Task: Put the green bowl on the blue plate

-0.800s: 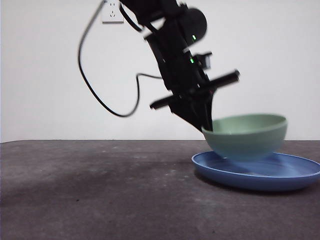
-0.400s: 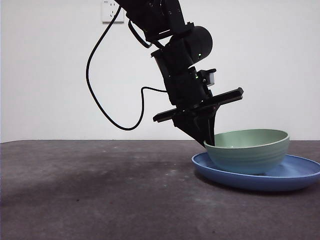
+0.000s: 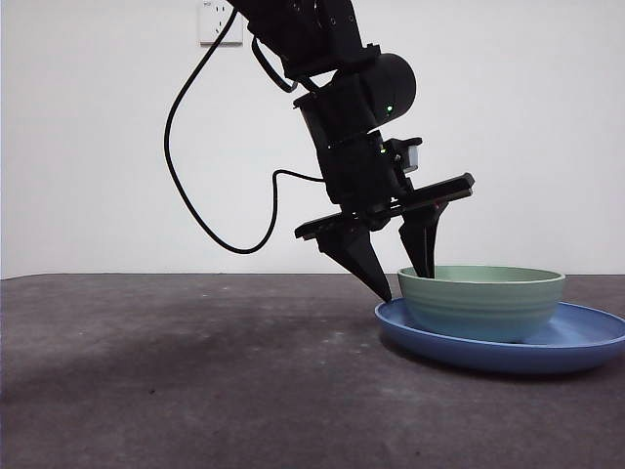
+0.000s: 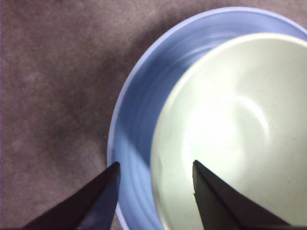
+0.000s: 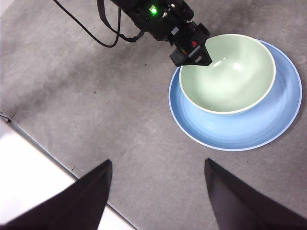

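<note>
- Green bowl (image 3: 482, 302) sits upright inside the blue plate (image 3: 586, 347), its base on the plate's floor, set toward the side nearest our working arm rather than dead centre; the right wrist view shows more bare blue on the far side.
- We read the placing itself as done, so what remains is getting clear without disturbing it.
- Our left gripper (image 3: 405, 283) has its jaws spread apart and grips nothing. They straddle the bowl's near wall: one tip is inside the bowl, the other outside, low over the plate's rim.
- In the left wrist view that same gripper (image 4: 154, 172) shows the bowl's pale rim running through the gap between the jaws, touching neither as far as we can tell.
- Main risk: if we pull away sideways or at a slant, the inner jaw could hook the rim and tip or drag the bowl across the glossy plate.
- Second risk: the outer jaw is close to the plate's edge, and a dip could press on it and rock plate and bowl together.
- A straight lift along the jaws looks safest to us.
- Our right gripper (image 5: 156, 191) hangs well apart over the dark table (image 5: 72, 86), jaws wide and empty, no threat where it waits.
</note>
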`<state>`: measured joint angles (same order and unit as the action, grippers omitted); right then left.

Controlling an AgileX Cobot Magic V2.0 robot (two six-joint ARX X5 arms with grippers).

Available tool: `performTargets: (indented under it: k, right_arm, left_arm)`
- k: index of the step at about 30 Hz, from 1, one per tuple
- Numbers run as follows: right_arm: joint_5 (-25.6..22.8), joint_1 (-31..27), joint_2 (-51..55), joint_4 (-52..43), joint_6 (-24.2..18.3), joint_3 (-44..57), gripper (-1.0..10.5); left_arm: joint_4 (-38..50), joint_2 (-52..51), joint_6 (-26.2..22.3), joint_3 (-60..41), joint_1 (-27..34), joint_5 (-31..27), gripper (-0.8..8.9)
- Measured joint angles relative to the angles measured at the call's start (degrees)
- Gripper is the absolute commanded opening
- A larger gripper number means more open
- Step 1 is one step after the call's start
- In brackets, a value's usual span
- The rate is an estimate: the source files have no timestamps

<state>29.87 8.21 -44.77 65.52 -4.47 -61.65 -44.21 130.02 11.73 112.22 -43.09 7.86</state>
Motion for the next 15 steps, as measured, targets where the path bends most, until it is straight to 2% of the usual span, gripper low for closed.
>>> performTargets:
  k: [7, 15]
  right_arm:
    - [-0.1, 0.0, 0.0, 0.0, 0.0, 0.0, 3.1]
    - [-0.3, 0.0, 0.0, 0.0, 0.0, 0.0, 3.1]
  left_arm:
    - [-0.6, -3.2, -0.1, 0.0, 0.0, 0.0, 2.50]
    - [-1.1, -18.1, -0.2, 0.3, 2.4, 0.0, 2.50]
